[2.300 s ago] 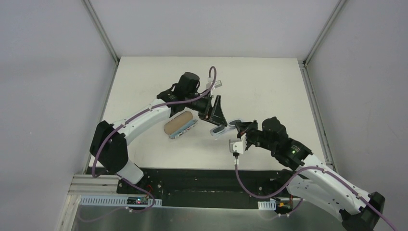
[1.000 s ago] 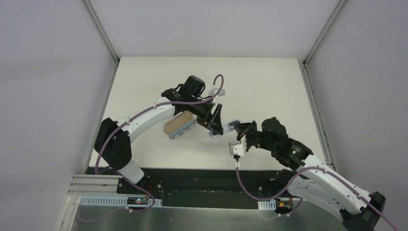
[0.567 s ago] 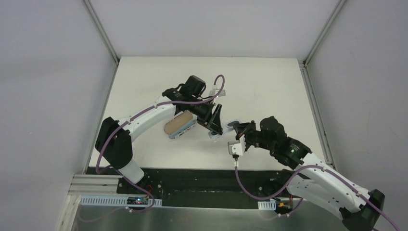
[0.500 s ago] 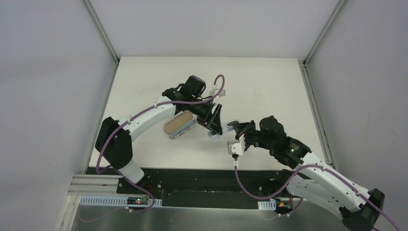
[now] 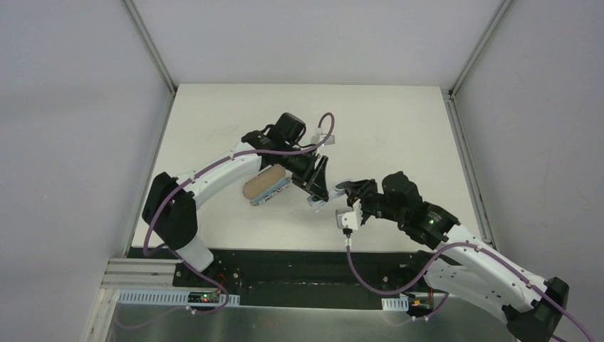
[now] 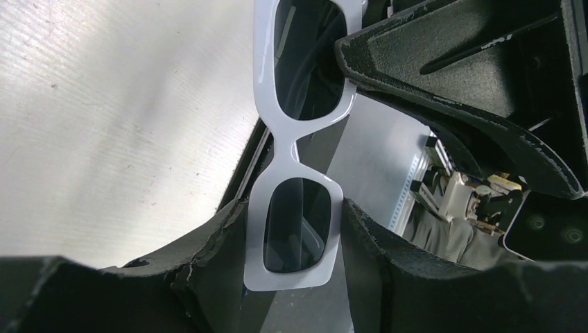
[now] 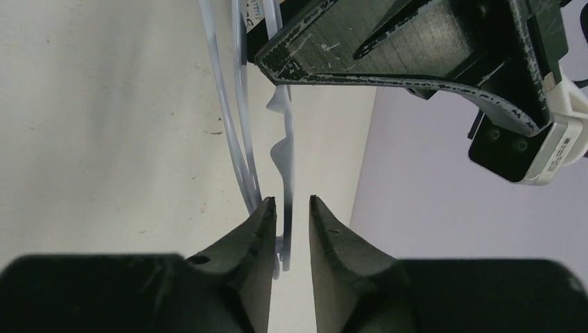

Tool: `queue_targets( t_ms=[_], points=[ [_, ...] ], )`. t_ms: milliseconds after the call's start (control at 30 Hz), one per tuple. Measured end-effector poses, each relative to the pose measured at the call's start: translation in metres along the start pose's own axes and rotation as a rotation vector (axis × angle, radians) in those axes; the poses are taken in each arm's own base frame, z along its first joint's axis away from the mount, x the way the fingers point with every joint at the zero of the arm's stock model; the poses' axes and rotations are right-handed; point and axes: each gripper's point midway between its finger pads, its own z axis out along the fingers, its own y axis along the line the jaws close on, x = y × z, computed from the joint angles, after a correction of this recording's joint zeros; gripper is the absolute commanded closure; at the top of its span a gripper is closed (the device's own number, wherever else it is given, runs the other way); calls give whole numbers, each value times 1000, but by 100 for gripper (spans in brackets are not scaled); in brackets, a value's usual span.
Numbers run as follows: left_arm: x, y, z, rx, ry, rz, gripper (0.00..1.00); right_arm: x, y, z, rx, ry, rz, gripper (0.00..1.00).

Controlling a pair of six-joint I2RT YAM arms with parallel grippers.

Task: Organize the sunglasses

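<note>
Seemingly midway: left hand (image 6: 291, 208) clamps the sunglasses (image 6: 286, 149), right hand (image 7: 291, 201) sits barely parted around them, case (image 5: 265, 185) unfilled.

white table (image 5: 384, 121), plain grey walls (image 5: 71, 107)

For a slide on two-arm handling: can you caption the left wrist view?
Left hand clasps one lens of the white sunglasses; the right hand is at the other lens.
</note>
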Motion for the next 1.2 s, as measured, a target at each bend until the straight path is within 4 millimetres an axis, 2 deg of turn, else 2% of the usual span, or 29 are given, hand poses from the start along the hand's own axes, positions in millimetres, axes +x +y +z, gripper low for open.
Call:
queue_targets(
  t_ms=[133, 333, 433, 533, 667, 833, 1067, 1200],
  points=[
    [0, 5, 0, -31, -3, -8, 75, 1, 3, 1, -28, 12, 24, 40],
    [-6, 25, -9, -112, -40, -21, 79, -5, -12, -8, -65, 21, 100, 27],
    [-10, 40, -24, -161, -85, -34, 79, -11, -25, -15, -57, 17, 139, 27],
    [-11, 55, -43, -233, -135, -32, 79, -13, -27, -20, -55, 19, 189, 27],
    [-8, 68, -73, -347, -201, -13, 78, -12, -12, -19, -102, 33, 293, 29],
    [0, 75, -108, -486, -262, 30, 77, -13, 13, -7, -193, 23, 416, 37],
    [28, 84, -127, -606, -248, 78, 77, -13, 49, 19, -373, 15, 557, 40],
    [32, 94, -133, -650, -227, 88, 78, -20, 59, 26, -433, -14, 612, 41]
  ],
)
